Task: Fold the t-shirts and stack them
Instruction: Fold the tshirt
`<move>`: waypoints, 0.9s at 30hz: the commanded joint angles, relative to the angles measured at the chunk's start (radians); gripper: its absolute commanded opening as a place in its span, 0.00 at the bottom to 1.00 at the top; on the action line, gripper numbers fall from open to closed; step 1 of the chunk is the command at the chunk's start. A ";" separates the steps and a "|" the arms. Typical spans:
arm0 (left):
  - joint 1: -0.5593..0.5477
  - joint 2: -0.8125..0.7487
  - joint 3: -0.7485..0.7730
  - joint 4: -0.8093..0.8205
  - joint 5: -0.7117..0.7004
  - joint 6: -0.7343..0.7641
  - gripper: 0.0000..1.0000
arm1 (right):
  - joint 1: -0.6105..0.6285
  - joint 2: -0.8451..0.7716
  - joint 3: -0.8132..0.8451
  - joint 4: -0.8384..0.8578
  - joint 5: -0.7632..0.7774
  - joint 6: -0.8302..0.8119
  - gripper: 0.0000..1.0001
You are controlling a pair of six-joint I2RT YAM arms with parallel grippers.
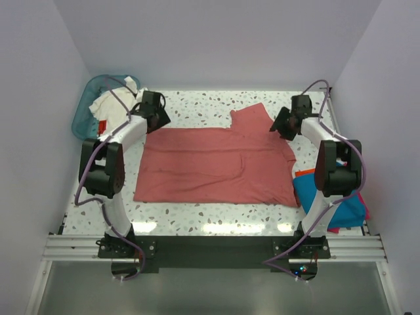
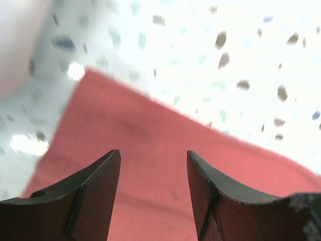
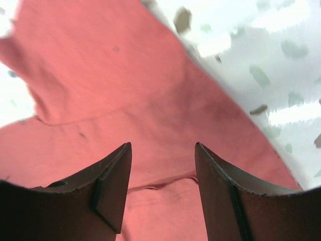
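A salmon-red t-shirt [image 1: 216,164] lies spread flat on the speckled table, one sleeve pointing to the back right. My left gripper [image 1: 159,120] is open just above the shirt's far left corner; the left wrist view shows red cloth [image 2: 150,165] between its spread fingers. My right gripper [image 1: 281,126] is open above the shirt's far right part by the sleeve; red cloth [image 3: 160,130] fills the gap between its fingers. A white t-shirt [image 1: 113,105] lies crumpled in the basket. Folded teal-blue [image 1: 328,197] and orange-red [image 1: 305,172] shirts are stacked at the right.
A teal plastic basket [image 1: 84,111] stands at the back left corner. White walls close in the table on three sides. The speckled tabletop [image 1: 203,105] shows behind the shirt and along the front edge.
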 commanded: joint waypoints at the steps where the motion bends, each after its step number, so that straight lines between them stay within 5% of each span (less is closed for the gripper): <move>1: 0.030 0.056 0.158 -0.095 -0.123 0.110 0.60 | 0.001 -0.023 0.132 -0.033 -0.004 -0.059 0.57; 15: 0.033 0.312 0.449 -0.262 -0.278 0.155 0.53 | 0.001 0.220 0.486 -0.109 0.029 -0.118 0.57; 27: 0.041 0.392 0.494 -0.261 -0.268 0.162 0.50 | 0.022 0.339 0.597 -0.073 0.089 -0.184 0.58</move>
